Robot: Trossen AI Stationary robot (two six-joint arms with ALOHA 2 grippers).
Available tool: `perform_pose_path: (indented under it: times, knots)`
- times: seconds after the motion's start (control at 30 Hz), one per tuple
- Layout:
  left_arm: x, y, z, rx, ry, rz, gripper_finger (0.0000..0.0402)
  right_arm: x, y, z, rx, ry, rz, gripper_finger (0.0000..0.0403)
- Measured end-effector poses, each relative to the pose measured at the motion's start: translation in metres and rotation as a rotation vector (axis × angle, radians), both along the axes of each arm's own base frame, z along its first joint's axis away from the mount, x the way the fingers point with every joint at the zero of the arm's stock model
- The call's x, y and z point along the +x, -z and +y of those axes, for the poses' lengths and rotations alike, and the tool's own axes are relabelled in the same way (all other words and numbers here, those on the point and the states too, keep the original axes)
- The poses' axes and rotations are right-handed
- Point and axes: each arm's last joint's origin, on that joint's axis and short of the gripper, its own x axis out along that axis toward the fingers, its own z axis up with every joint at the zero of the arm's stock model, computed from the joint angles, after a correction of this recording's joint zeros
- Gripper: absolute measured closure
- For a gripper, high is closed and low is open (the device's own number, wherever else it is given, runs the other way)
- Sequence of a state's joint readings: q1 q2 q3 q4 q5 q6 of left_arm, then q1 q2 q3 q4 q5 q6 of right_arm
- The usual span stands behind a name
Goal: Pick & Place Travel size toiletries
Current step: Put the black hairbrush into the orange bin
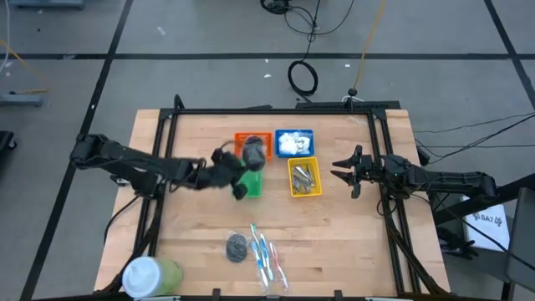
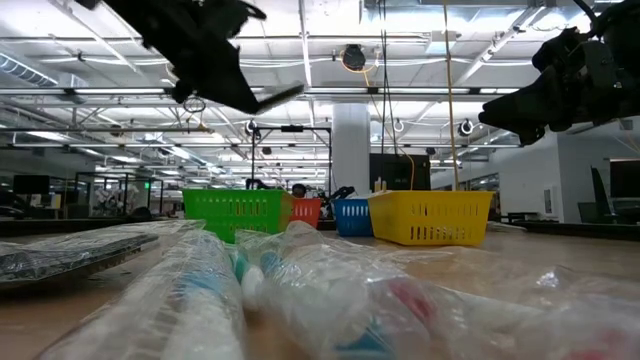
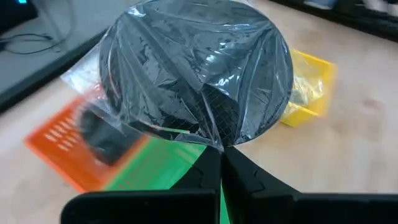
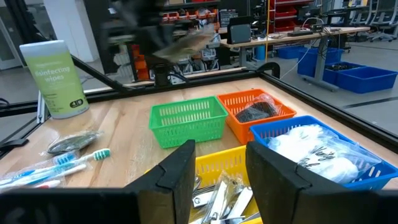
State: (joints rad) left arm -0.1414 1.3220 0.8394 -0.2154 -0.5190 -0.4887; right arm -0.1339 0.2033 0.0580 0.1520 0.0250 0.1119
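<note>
On table: three toothbrushes (image 1: 267, 257)

Item: white-and-green tub (image 4: 55, 78), standing on the counter (image 4: 124, 140). Label text: "disinfecting wipes", printed in pale letters on the green band, legible in the right wrist view only. Smaller print below it: too small to read. No other readable text, brand, number or sign in any view, except a few characters on a white object at the right edge of the high view.

Straight down from overhead onto the light wooden table (image 1: 201, 234); level across it; close from each wrist, all sharing the green plastic basket (image 4: 188, 122).
</note>
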Motion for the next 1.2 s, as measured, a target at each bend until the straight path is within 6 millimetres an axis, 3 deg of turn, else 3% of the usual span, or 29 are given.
perform_pose_path:
  times: [0.27, 0.47, 0.93, 1.2]
  knots:
    - [-0.002, 0.001, 0.075, -0.027, -0.129, 0.036, 0.0401, 0.000, 0.000, 0.000, 0.000, 0.000, 0.000, 0.0273]
    - [-0.007, 0.004, 0.103, -0.031, -0.148, 0.062, 0.0401, 0.000, 0.000, 0.000, 0.000, 0.000, 0.000, 0.0273]
    - [0.024, 0.070, 0.127, -0.120, -0.123, 0.189, 0.0401, 0.000, 0.000, 0.000, 0.000, 0.000, -0.001, 0.0273]
    - [0.027, 0.078, 0.128, -0.124, -0.119, 0.199, 0.0399, 0.000, 0.000, 0.000, 0.000, 0.000, -0.001, 0.0273]
